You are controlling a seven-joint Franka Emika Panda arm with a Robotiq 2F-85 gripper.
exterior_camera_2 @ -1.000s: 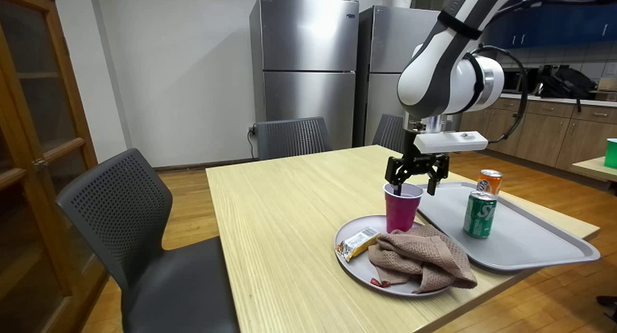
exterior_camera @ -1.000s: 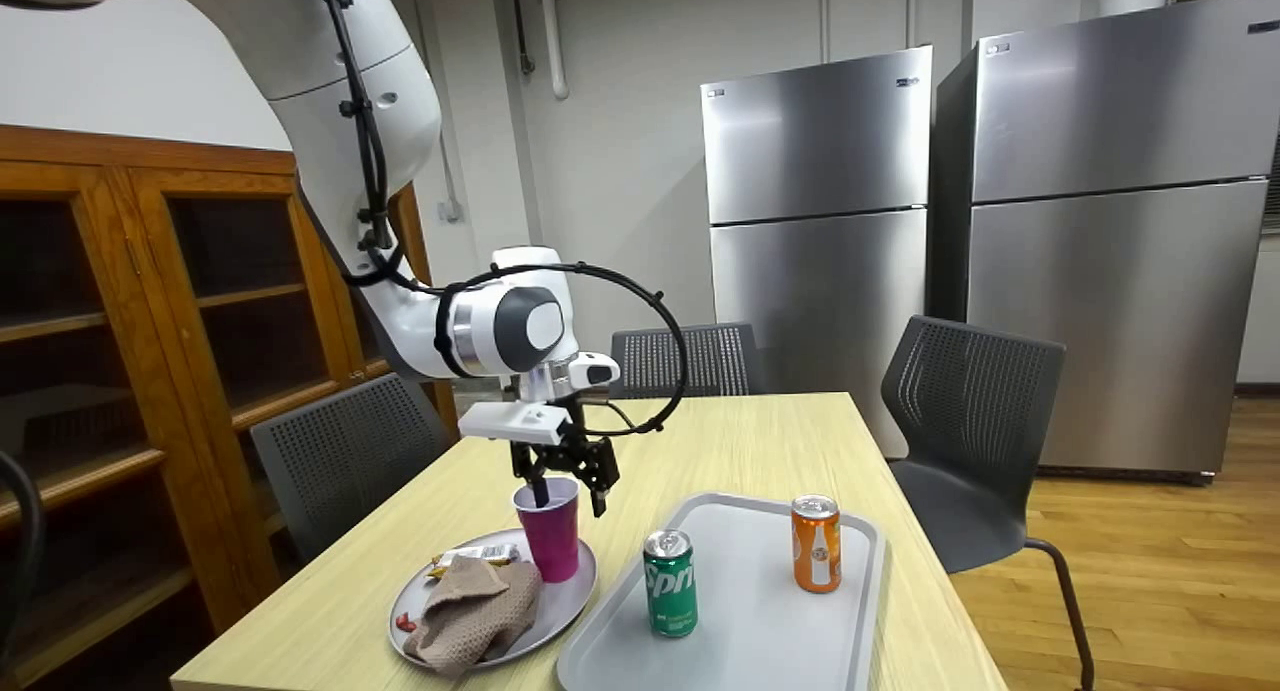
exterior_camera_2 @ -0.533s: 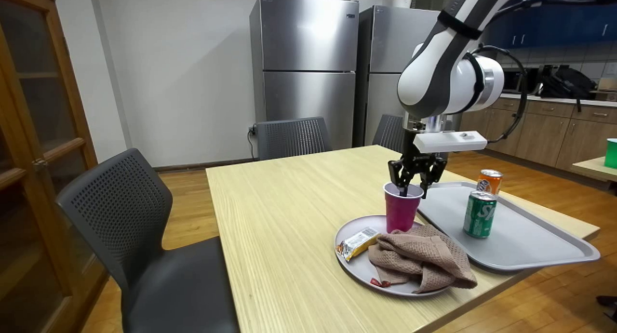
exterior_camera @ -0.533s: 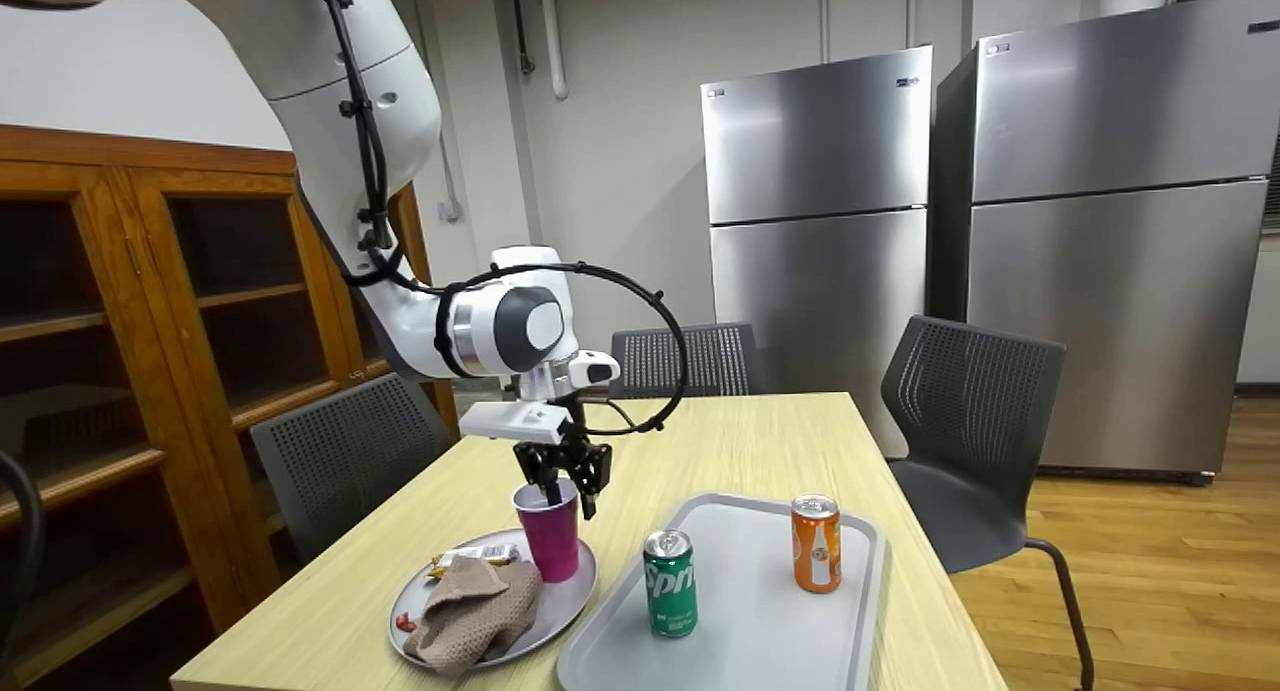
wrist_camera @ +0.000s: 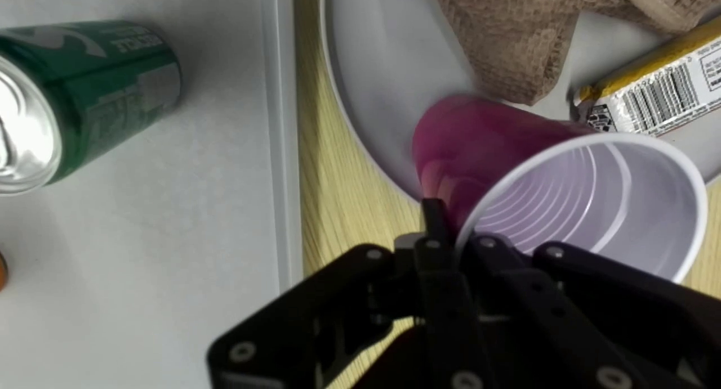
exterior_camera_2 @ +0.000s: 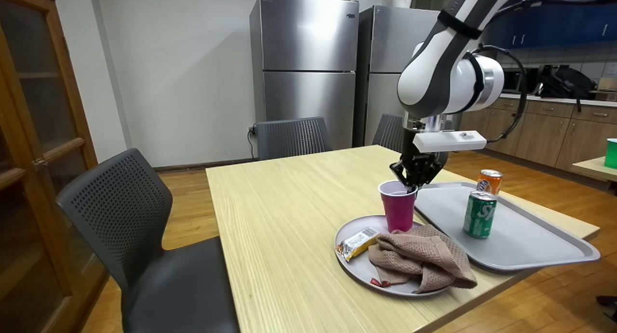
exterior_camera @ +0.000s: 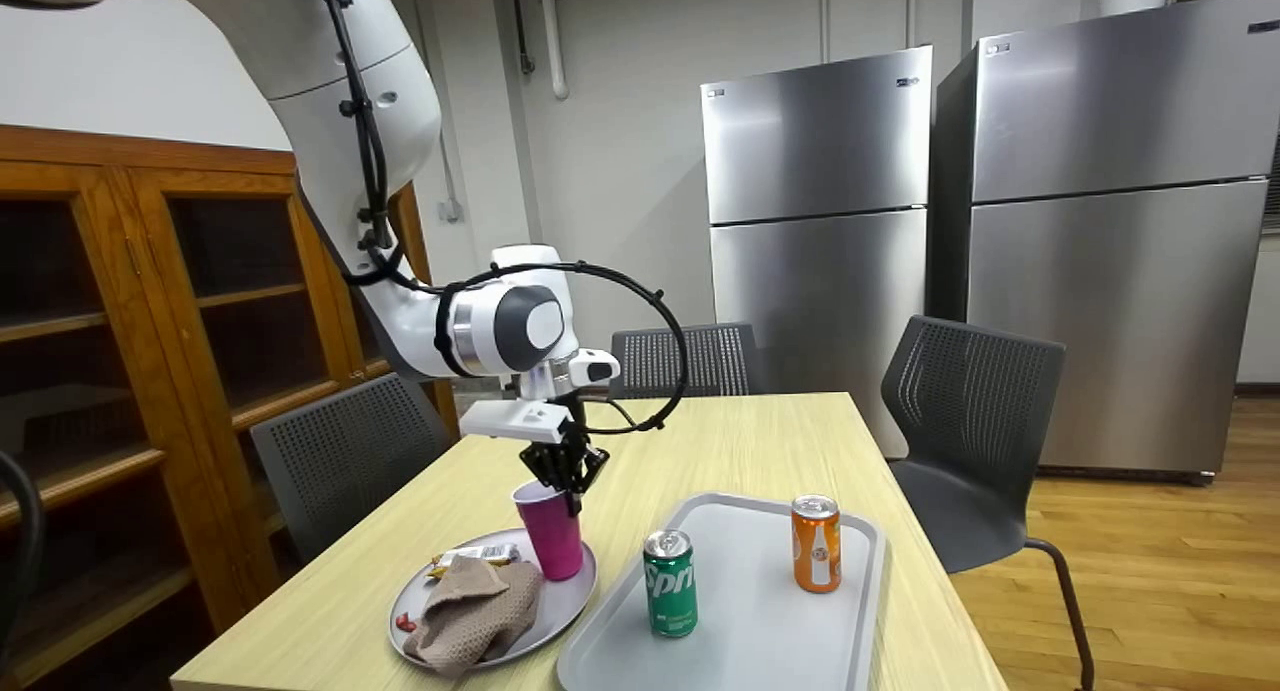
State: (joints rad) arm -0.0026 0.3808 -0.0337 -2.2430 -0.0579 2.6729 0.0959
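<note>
A purple cup with a white inside stands on the grey plate, leaning slightly in both exterior views. My gripper is shut on the cup's wall at the rim, one finger outside and the other inside the cup. The inner fingertip is hidden by the cup wall. In an exterior view the gripper meets the rim on the side nearest the tray. Beside the cup on the plate lie a crumpled brown cloth, a yellow and white wrapped bar and a small red piece.
A grey tray lies alongside the plate. On it stand a green can, close to the plate side, and an orange can farther off. Chairs surround the wooden table.
The fingers have come together from wide apart and pinched the cup's rim. The cup's top has shifted a little and the cup leans; the arm has hardly moved.
</note>
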